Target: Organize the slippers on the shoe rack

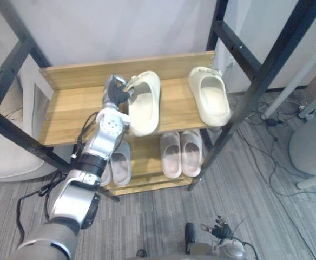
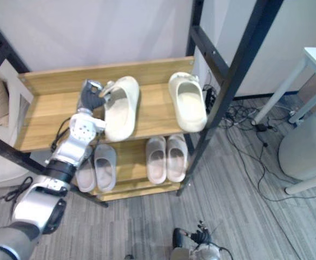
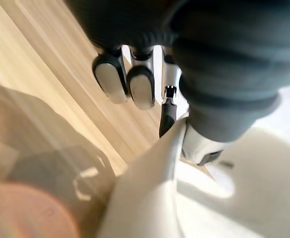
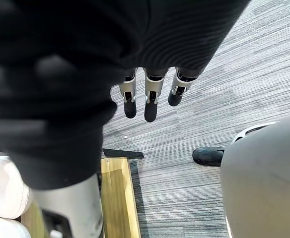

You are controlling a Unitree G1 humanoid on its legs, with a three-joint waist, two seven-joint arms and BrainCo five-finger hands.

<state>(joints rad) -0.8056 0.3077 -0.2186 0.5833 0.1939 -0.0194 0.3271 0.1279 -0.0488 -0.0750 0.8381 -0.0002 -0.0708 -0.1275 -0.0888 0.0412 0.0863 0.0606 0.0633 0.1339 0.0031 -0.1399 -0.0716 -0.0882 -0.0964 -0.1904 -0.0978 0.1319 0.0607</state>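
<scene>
While left robot hand (image 1: 116, 91) clamps the cream slipper (image 1: 146, 105) rim, shelf (image 1: 71, 111) lies open leftward.

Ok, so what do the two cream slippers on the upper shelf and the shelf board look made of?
The left cream slipper and right cream slipper: likely moulded foam or soft rubber; matt, thick, seamless. The shelf board: wood or wood-look laminate; pale grain lines, smooth slight sheen.

Wood-grain shoe rack (image 1: 71, 105), cream slippers (image 1: 145, 105), pale pink slippers (image 1: 180, 153), grey striped carpet (image 1: 239, 187)
</scene>
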